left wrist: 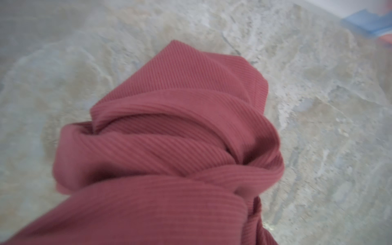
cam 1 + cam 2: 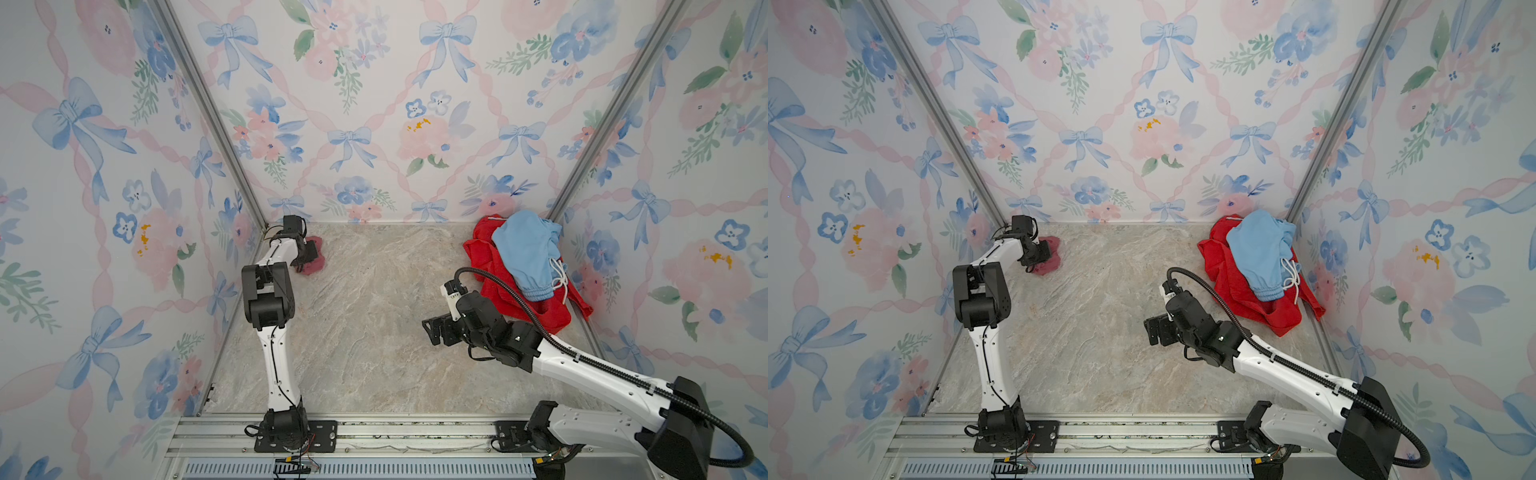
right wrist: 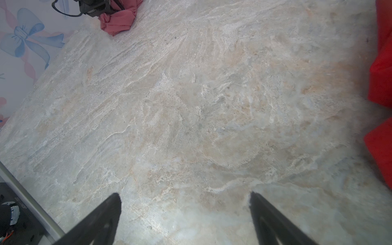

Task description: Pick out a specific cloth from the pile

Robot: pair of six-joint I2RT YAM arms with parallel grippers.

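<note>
Cloth (image 1: 169, 137), dusty rose and ribbed, sat bunched right against the left end effector (image 2: 306, 261). Its folds covered the jaws in the left wrist view, so I could not tell whether they pinched it or stood apart; it lay on the bench (image 2: 374, 324) in the far left corner, well apart from the pile (image 2: 557, 309). The right end effector (image 3: 184, 197) hung spread over bare bench with nothing between its fingers (image 3: 106, 212), near the pile, where blue shorts (image 2: 525, 249) lay on a red cloth (image 2: 478, 253) in the far right corner.
</note>
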